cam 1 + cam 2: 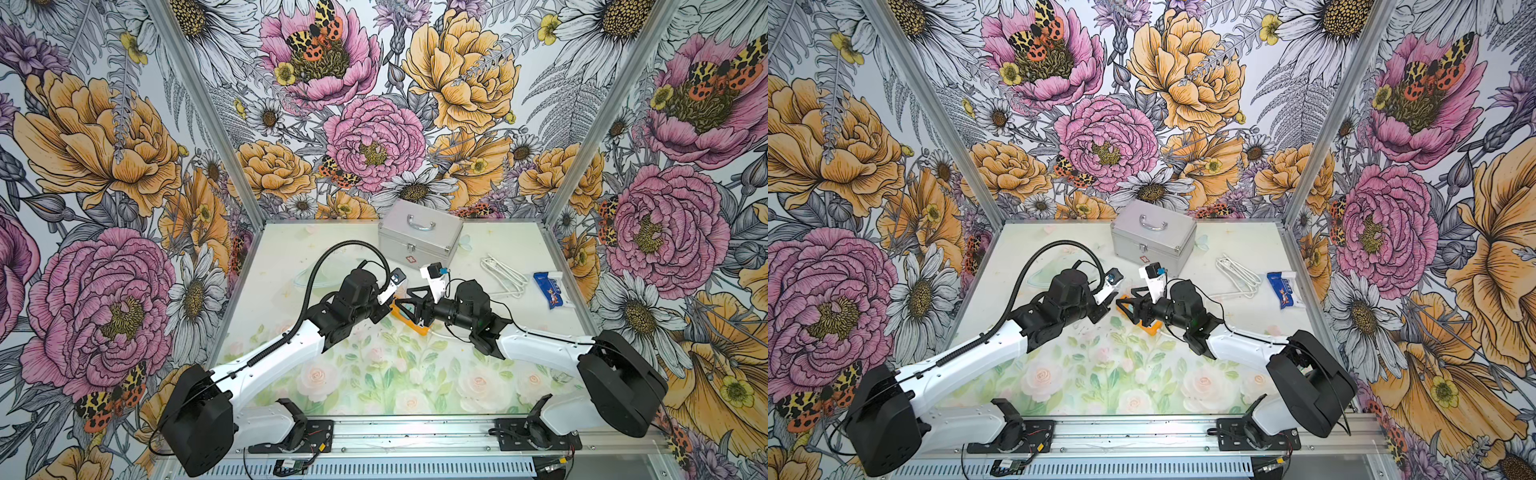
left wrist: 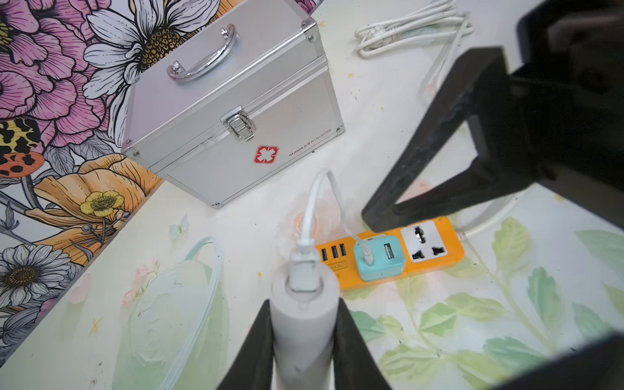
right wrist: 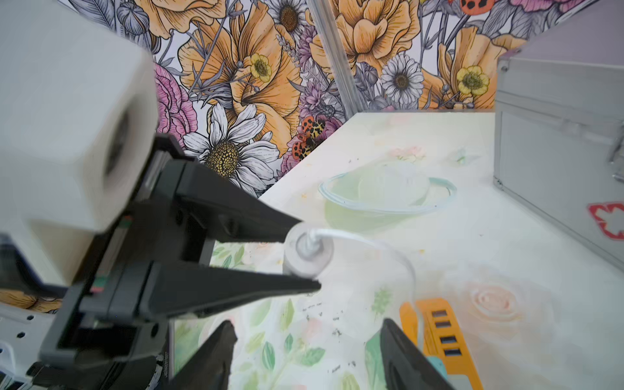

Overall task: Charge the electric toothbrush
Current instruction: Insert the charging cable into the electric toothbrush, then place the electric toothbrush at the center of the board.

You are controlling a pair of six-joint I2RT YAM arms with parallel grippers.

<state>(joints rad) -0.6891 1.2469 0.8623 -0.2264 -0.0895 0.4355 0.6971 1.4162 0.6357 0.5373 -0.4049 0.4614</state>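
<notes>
White cable joins toothbrush base to teal adapter on orange power strip. Toothbrush just beside strip, seemingly off table, clamped in left gripper. Right gripper released, jaws wide, empty, over strip.

Risks:
- cable short, so left arm pulling away could yank plug or drag strip
- right finger could snag cable loop
- careless drop could jerk plug loose

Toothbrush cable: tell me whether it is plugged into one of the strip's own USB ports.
No: the cable ends in the teal adapter on the strip, and the strip's three USB ports stand empty.
</notes>
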